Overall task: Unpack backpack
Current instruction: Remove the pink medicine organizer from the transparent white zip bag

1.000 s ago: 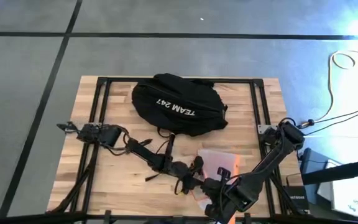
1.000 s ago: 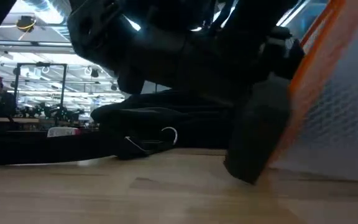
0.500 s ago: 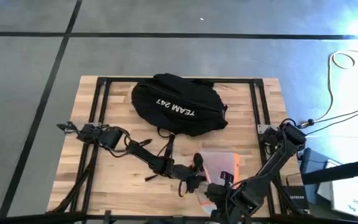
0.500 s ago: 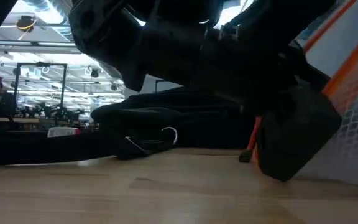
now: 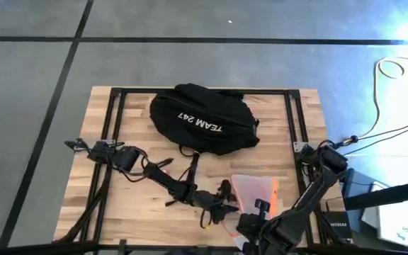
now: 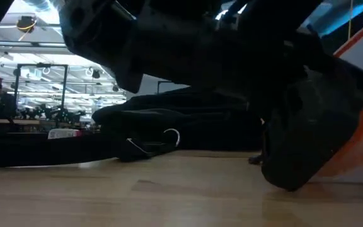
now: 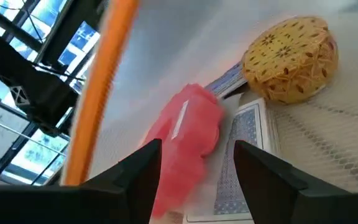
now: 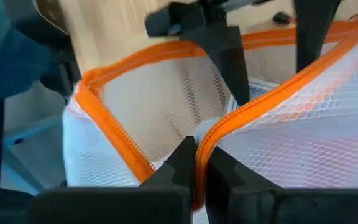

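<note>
Backpack point(image 5: 202, 119) fills the table's point(image 5: 105, 212) far middle; mesh pouch point(image 5: 252, 190) and both arms crowd the near edge.

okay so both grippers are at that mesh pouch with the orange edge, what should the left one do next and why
Probably ease the left gripper forward and close on the red packet. The right gripper is shut on the pouch's orange edge, holding the mouth open, and the left fingers stand open with the packet right between them, beside a round yellow item.

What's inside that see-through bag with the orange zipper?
Inside the mesh pouch: a yellow patterned ball, a red thing and a blue-patterned card deck. Anything beneath those is hidden.
</note>
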Available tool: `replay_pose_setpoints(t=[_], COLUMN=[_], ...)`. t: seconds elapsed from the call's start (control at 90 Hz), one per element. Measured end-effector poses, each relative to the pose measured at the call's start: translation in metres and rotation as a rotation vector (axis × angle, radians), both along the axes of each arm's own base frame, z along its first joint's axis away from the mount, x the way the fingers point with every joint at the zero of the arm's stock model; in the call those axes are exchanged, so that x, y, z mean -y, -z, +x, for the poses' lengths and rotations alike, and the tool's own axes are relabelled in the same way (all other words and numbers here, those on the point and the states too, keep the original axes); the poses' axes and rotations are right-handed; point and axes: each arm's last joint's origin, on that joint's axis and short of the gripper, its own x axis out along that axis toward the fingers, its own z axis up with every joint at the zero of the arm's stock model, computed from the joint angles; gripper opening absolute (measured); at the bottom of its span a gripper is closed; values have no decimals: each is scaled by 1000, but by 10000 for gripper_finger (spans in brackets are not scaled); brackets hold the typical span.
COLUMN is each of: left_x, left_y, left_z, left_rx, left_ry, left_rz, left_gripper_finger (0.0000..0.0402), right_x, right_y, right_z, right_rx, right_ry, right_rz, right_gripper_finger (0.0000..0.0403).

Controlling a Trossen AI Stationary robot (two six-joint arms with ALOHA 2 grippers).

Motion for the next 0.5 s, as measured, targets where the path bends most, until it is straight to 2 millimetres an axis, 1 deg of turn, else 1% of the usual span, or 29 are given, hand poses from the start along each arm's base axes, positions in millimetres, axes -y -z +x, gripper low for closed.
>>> replay_pose_setpoints(t=[0.078, 0.156, 0.333, 0.5], left_x=[-2, -4, -5, -9], left_y=[0, 0, 0, 1], left_z=[1, 1, 2, 4], left_rx=[-4, -4, -6, -13], left_ry=[-7, -11, 14, 13], left_rz=[-11, -15, -20, -43], left_gripper_finger=[186, 186, 186, 186], right_x=[-1, -2, -8, -9], right_y=[8, 11, 11, 11], right_z=[3, 4, 4, 2], right_rx=[-27, -51, -59, -47], right_ry=[-17, -30, -44, -22], right_rz=[-9, 0, 56, 60], right_gripper_finger=[0, 0, 0, 0])
